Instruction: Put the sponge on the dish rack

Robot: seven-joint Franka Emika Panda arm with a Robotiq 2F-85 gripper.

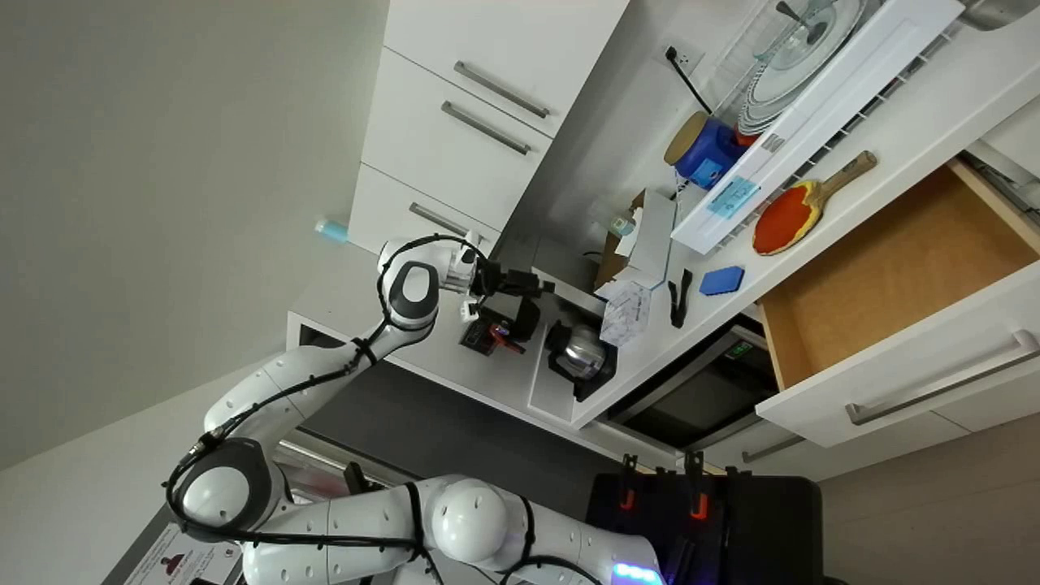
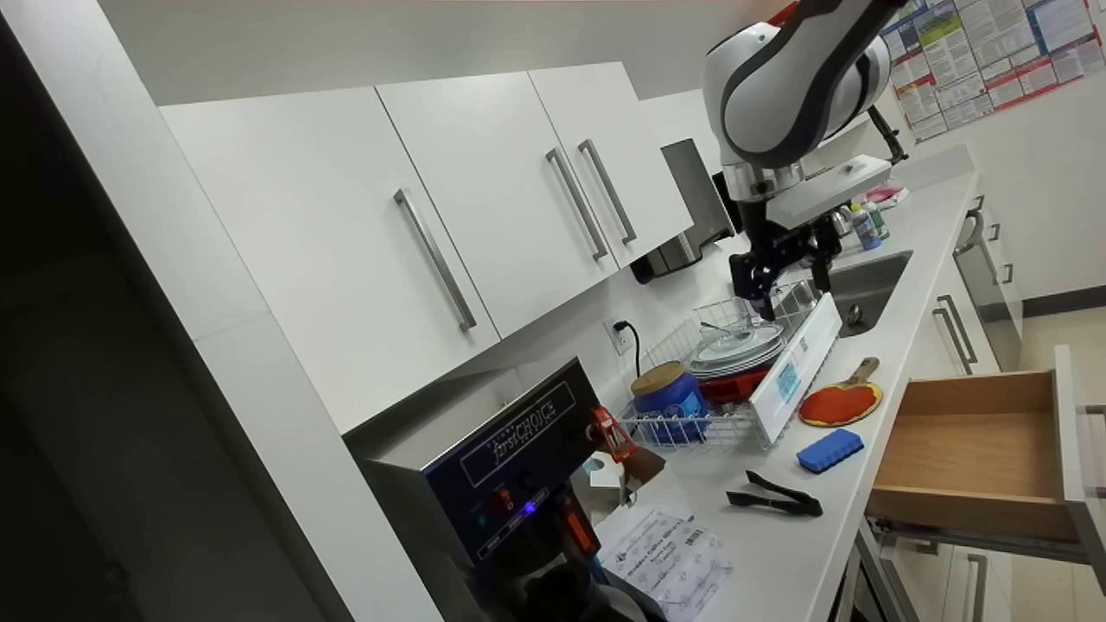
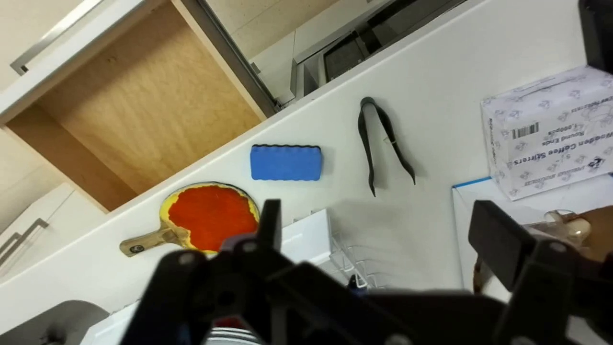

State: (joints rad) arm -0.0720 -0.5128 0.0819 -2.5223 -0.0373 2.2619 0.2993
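Note:
The blue sponge (image 1: 721, 280) lies flat on the white counter near its front edge. It also shows in an exterior view (image 2: 829, 451) and in the wrist view (image 3: 286, 163), ahead and left of the jaws. The white wire dish rack (image 2: 683, 429) stands at the back of the counter, holding plates and a blue jar. A white panel leans along its front side. A corner of the rack (image 3: 357, 268) shows in the wrist view, partly hidden by my gripper. My gripper (image 3: 383, 223) is open and empty, high above the counter; it also shows in both exterior views (image 1: 546, 286) (image 2: 793, 295).
A red paddle (image 2: 840, 403) and black tongs (image 2: 778, 497) lie on either side of the sponge. An open drawer (image 2: 972, 441) juts out below the counter edge. A coffee stirrer box (image 3: 550, 129) and coffee machine (image 2: 518, 458) stand beyond the tongs. Cabinets (image 2: 484, 181) hang above.

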